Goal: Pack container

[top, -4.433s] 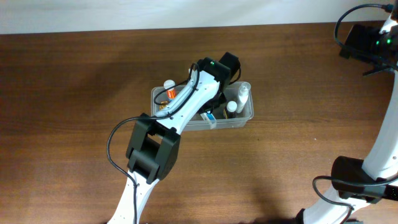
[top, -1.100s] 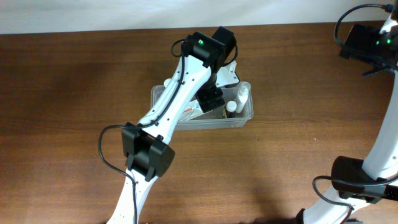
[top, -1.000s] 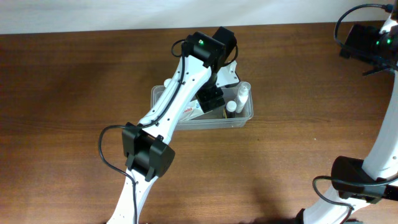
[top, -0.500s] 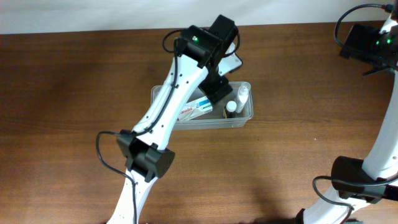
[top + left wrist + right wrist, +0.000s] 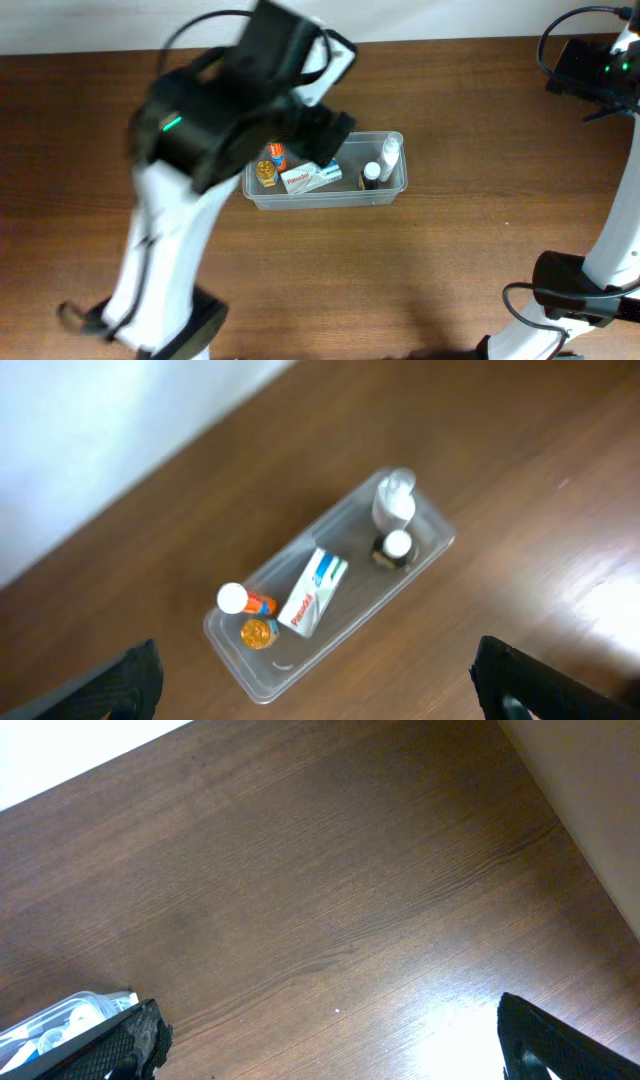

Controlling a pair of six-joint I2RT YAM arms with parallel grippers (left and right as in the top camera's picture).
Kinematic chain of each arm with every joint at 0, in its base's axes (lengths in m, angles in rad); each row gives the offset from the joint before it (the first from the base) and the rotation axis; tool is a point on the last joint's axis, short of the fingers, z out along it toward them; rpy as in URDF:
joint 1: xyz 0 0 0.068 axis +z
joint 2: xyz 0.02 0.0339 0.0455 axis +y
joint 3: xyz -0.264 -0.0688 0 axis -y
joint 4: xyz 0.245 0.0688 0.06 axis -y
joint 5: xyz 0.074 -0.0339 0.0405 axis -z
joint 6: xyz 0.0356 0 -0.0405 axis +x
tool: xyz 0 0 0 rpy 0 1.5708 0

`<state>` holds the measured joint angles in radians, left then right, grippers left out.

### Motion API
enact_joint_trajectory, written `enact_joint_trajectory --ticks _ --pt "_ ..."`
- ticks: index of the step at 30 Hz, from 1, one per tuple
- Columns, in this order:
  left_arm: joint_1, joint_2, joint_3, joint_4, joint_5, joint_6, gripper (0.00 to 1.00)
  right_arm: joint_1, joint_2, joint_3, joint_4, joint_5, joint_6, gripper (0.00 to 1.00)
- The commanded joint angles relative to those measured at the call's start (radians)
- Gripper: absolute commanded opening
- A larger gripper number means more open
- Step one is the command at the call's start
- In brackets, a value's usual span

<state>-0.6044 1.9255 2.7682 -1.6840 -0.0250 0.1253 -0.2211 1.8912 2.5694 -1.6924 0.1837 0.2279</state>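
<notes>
Left tool (image 5: 315,670) (spread, empty) is hovering; container (image 5: 436,536) is lying toward 12 o'clock, long axis running 2-to-8.

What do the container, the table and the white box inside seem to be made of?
The container looks like clear glossy plastic: the table shows through it. The table looks like dark wood or veneer, with visible grain. The white box is probably printed cardboard, judging by its flat faces.

The container (image 5: 330,201) sits on the counter (image 5: 480,250). Seen from overhead, a box (image 5: 311,178) lies in its middle, two small bottles (image 5: 266,172) at its left end, two more bottles (image 5: 390,152) at its right end.
</notes>
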Motion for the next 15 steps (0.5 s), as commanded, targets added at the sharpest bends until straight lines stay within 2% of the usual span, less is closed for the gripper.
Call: enact_joint_trajectory --ticks 1,10,15 --pt "0.004 -0.072 0.010 -0.003 0.033 -0.020 0.99 -0.002 -0.017 0.016 -0.006 0.012 -0.007 0.98" --pt "0.005 -0.207 -0.011 -0.003 0.029 -0.020 0.99 -0.002 -0.017 0.016 -0.006 0.012 -0.007 0.98" --pt "0.005 -0.312 -0.143 -0.003 -0.019 -0.020 0.99 -0.002 -0.017 0.016 -0.006 0.012 -0.007 0.98"
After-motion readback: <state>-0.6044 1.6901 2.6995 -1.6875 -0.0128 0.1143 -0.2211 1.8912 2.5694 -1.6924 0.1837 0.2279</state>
